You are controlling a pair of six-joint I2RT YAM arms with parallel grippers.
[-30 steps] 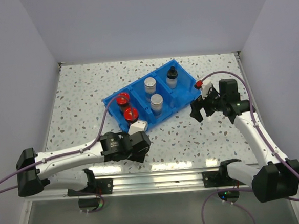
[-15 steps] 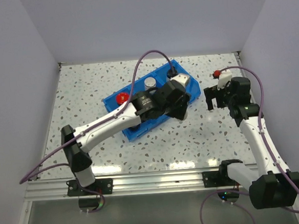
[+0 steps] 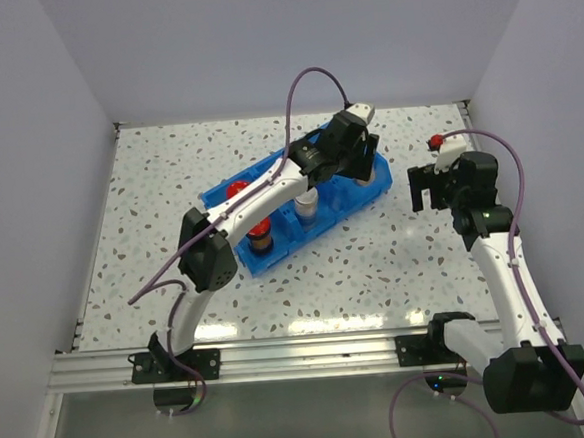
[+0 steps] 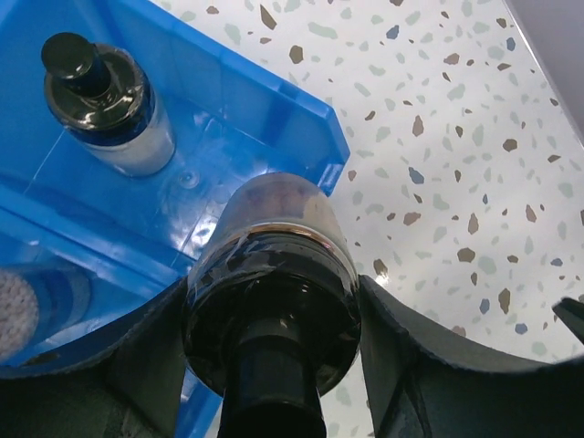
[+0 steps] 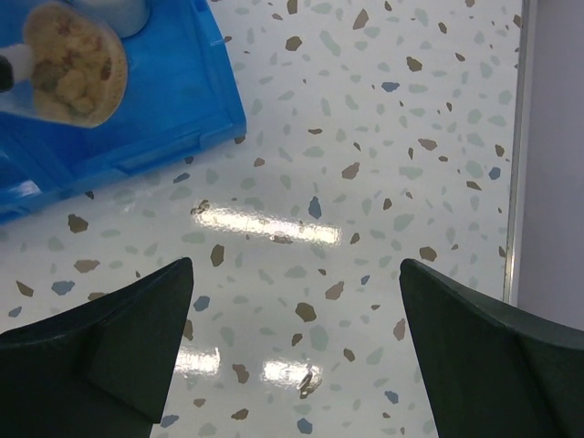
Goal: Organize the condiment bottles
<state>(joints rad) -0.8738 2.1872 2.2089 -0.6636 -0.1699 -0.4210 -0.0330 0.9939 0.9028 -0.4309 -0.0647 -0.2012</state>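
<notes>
In the top view the left arm (image 3: 268,188) stretches from the lower left across the blue three-compartment plastic bin (image 3: 346,203), which lies slantwise at mid-frame on the speckled white surface (image 3: 151,209). The left jaws are clenched on a small black-capped jar with a clear body (image 4: 274,246). In the left wrist view this jar fills the lower centre, gripped just below its cap. It is tilted, with its base pointing out over the far wall of the bin's end compartment. Whether it touches the bin cannot be told. A second black-capped jar (image 4: 100,100) stands upright in that same compartment, at the upper left of that view.

In the top view, two red-capped jars (image 3: 236,191) (image 3: 260,231) stand in the bin's left-hand compartment. One silver-capped clear jar (image 3: 308,206) shows in the middle one, just beside the arm.

The right arm (image 3: 506,264) rises along the right side of the frame. The right jaws are spread wide and grasp nothing. They hang over bare surface just right of the bin, whose corner shows at the upper left of the right wrist view.
</notes>
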